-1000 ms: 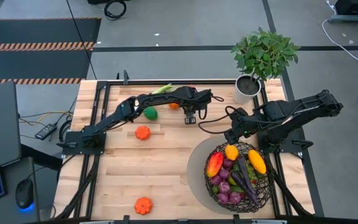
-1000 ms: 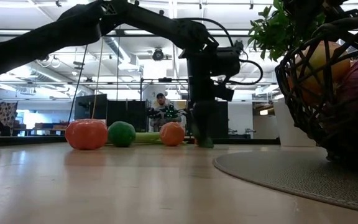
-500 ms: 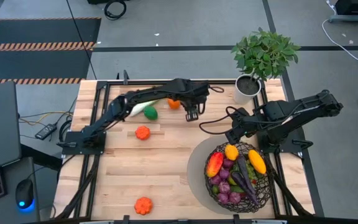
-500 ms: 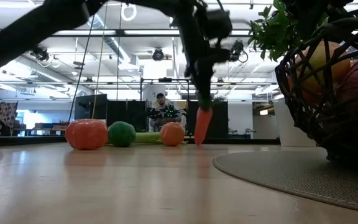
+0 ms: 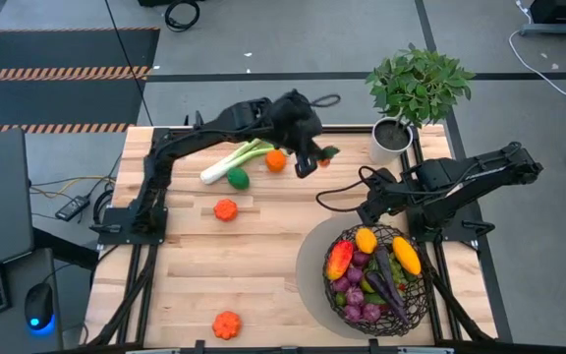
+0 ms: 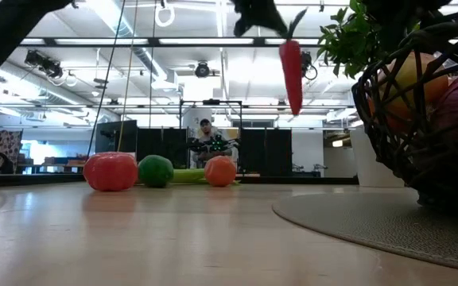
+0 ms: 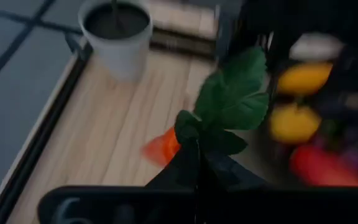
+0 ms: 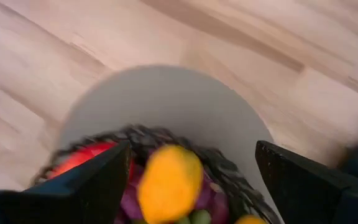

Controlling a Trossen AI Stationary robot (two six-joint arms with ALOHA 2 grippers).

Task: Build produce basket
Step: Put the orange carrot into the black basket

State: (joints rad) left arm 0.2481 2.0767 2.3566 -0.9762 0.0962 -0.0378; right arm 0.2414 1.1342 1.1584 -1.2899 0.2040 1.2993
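A: Item one, the left gripper (image 5: 308,162)?
B: Fingers closed on a carrot (image 6: 291,71), gripping it by its green leafy top (image 7: 229,102). In the low view the carrot hangs orange tip down, clear of the tabletop (image 5: 254,246).

A: Loose produce near those fingers?
B: An orange (image 5: 276,161) just beside them, then a lime (image 5: 237,178) and a green-white leek (image 5: 232,160) a little farther out. A small pumpkin (image 5: 226,208) lies beyond the lime. A second small pumpkin (image 5: 227,324) sits well apart, at the near edge.

A: Item two, the right gripper (image 5: 367,214)?
B: Fingers (image 8: 82,186) spread wide, nothing between them. It hangs just above the basket's far rim.

A: The basket (image 5: 416,295)?
B: Directly under the right fingers, on a round grey mat (image 5: 312,261). Contents: a yellow fruit (image 5: 366,239) nearest the fingers, a red-orange pepper (image 5: 339,260), a yellow pepper (image 5: 406,255), dark purple pieces; some of the lower items cannot be told apart.

A: Anything else?
B: A potted plant (image 5: 416,88) in a white pot (image 5: 391,138), beyond both sets of fingers at the tabletop's far corner.
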